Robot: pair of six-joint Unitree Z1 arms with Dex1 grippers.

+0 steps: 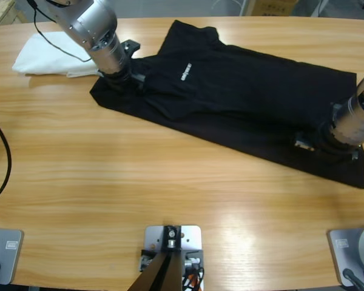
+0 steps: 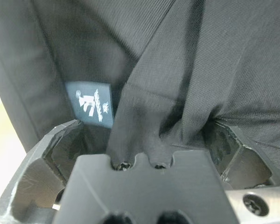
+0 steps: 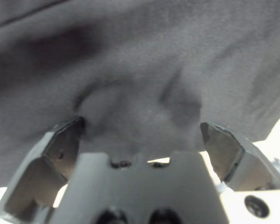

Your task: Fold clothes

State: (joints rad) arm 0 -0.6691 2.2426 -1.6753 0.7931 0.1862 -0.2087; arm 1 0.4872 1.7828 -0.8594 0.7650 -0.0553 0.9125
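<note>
Polo shirt — long axis upper left to lower right.

Matt black knit-cloth polo shirt, fine ribbed weave close up. Glossy varnished wooden table, glare at lower right of frame. Soft white cloth garment, upper left. Brushed silver metal arms; matt black plastic jaws.

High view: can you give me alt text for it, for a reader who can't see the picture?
A black polo shirt lies spread across a wooden table, with the left gripper on its collar end and the right gripper on its hem end. A folded white garment lies beside the collar end.
</note>
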